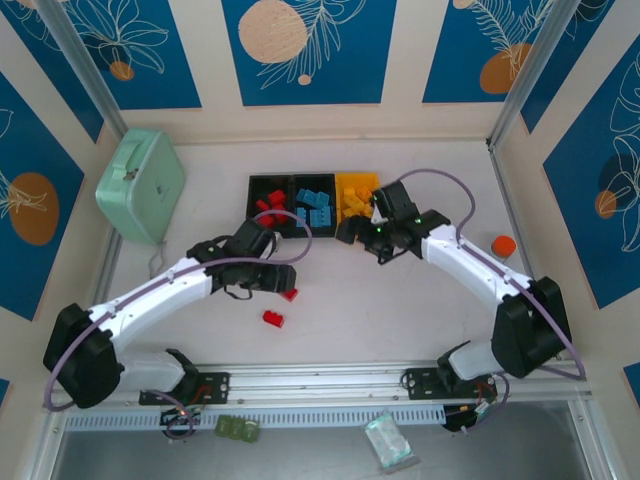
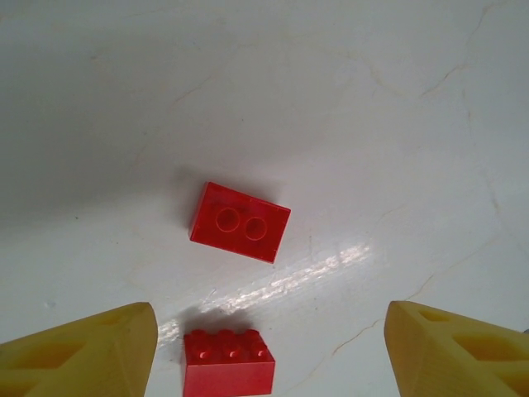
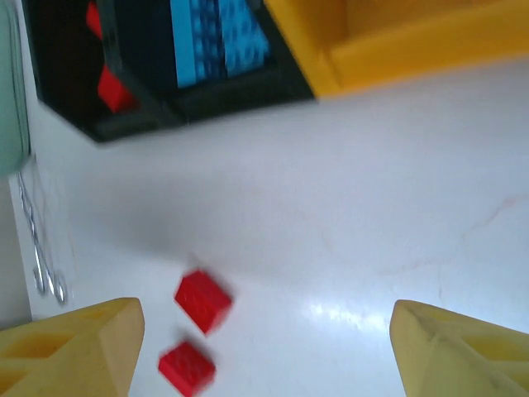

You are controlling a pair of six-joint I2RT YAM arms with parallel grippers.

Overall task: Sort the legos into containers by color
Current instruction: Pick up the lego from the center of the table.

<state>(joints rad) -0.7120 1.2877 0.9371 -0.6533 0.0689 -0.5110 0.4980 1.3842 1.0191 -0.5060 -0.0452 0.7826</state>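
The containers [image 3: 240, 93] are mostly filled by color. Two red legos [image 2: 240, 222] are seen on the table [image 1: 400, 300], in front of the containers. The left fingers [image 2: 91, 347] are spread wide and empty over them. The right fingers [image 3: 74, 347] are spread wide and empty too. Next, one red lego should be gripped. No writing can be read.

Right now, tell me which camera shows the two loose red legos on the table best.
Left wrist: both are sharp and close, the upper red lego and the lower red lego with its studs showing. Top external shows them as small red specks. Right wrist shows them blurred near its lower edge.
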